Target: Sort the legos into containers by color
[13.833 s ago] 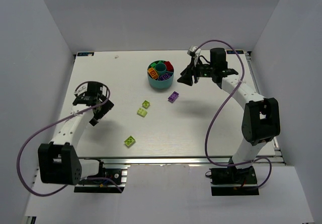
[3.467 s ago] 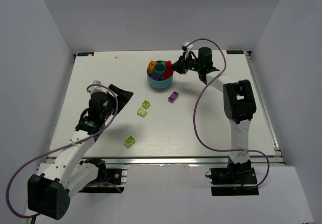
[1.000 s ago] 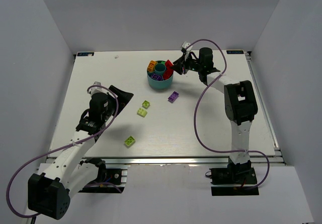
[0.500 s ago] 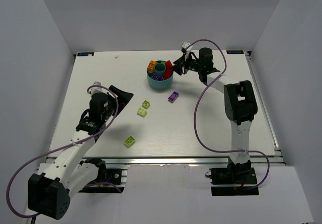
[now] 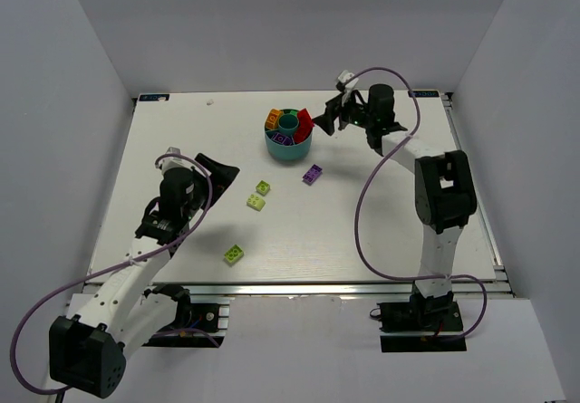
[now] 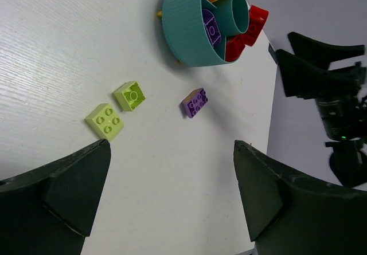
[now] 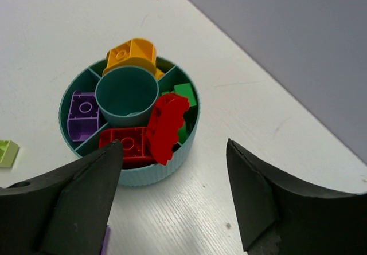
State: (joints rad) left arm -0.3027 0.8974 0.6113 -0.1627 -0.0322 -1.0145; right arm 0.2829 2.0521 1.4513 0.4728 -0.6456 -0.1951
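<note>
— Both arms empty-handed?
— Yes. My right gripper [image 7: 173,147] is spread wide, holding nothing, just above the teal bowl [image 7: 143,177]. Below its gap a red lego [image 7: 166,126] leans on edge (not flat) over the wedge with the green lego [image 7: 184,93]. My left gripper [image 6: 171,145] is wide and empty too; a purple lego [image 6: 195,102] lies ahead.
— The risk?
— A finger clipping the leaning brick could tip it into green.

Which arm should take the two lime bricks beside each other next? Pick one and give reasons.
Left. The left claw, open, sits close beside the lime bricks and faces them. The right claw, also open and empty, is farther off, beside the bowl.
</note>
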